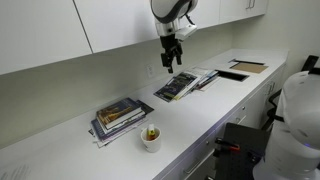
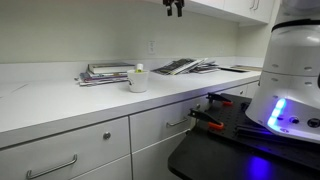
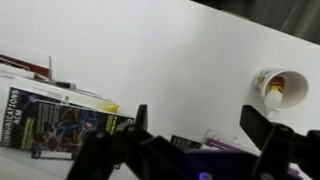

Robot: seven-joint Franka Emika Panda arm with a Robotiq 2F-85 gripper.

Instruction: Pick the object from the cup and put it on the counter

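The small white cup point(image 1: 151, 137) stands on the white counter point(image 1: 200, 115) near its front edge, beside a stack of books. It also shows in an exterior view point(image 2: 138, 81) and at the right of the wrist view point(image 3: 279, 88). The object point(image 1: 152, 131) pokes out of the cup, tiny, yellowish and reddish point(image 3: 275, 92). My gripper point(image 1: 172, 56) hangs high above the counter, well apart from the cup, over the far magazines. Its fingers are spread wide and empty point(image 3: 200, 120). In an exterior view only its tip shows at the top edge point(image 2: 175, 8).
A stack of books point(image 1: 122, 116) lies next to the cup. Magazines and a tablet-like board point(image 1: 246, 68) lie further along the counter. White wall cabinets hang above. The robot base point(image 2: 290, 70) stands in front of the drawers.
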